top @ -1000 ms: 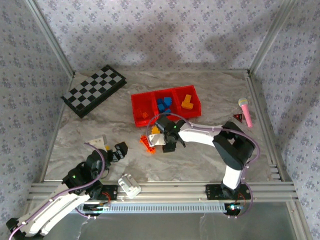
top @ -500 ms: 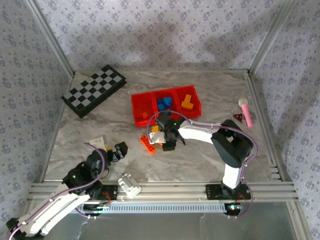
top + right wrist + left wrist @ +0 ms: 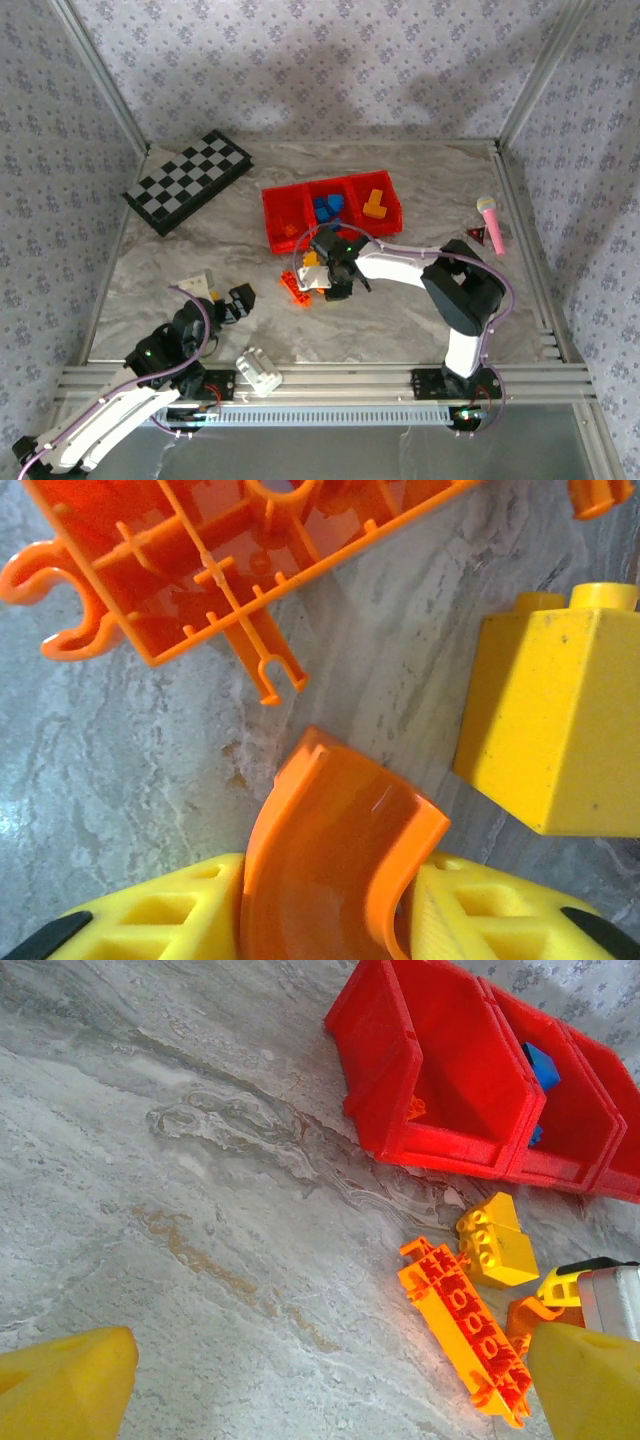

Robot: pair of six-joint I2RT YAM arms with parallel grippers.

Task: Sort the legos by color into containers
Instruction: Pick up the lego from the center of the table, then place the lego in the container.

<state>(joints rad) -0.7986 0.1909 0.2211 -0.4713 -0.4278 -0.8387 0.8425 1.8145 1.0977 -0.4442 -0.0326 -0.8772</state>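
a: nearest the bases first. what's there?
b: white block (image 3: 258, 370) on the marbled table (image 3: 400, 320), at the near edge. just past it, the left gripper (image 3: 240, 299). jaws spread wide, nothing between them, bare table underneath.

a: and the right gripper?
b: right gripper (image 3: 332, 905) is low at mid-table, just in front of the red tray (image 3: 272, 238). its yellow fingers (image 3: 170, 915) press on both sides of a curved orange lego (image 3: 335, 830). narrow grip, holding that piece. cannot tell whether the piece is clear of the table.

a: loose legos around it?
b: two noted. a yellow brick (image 3: 555, 730) just beside the curved piece, not touching it. a long orange plate (image 3: 465, 1330) on the table to the left, close by the brick. both are outside the tray, near its front wall.

a: the tray itself?
b: three compartments side by side, open tops. left one holds one small orange piece (image 3: 415, 1108). middle one holds blue legos (image 3: 326, 208). right one holds a yellow-orange piece (image 3: 375, 203).

a: anything farther out?
b: checkered board (image 3: 188, 180) at far left, well apart from the tray. pink microphone (image 3: 490, 222) lying near the right rail, past the tray's right end.
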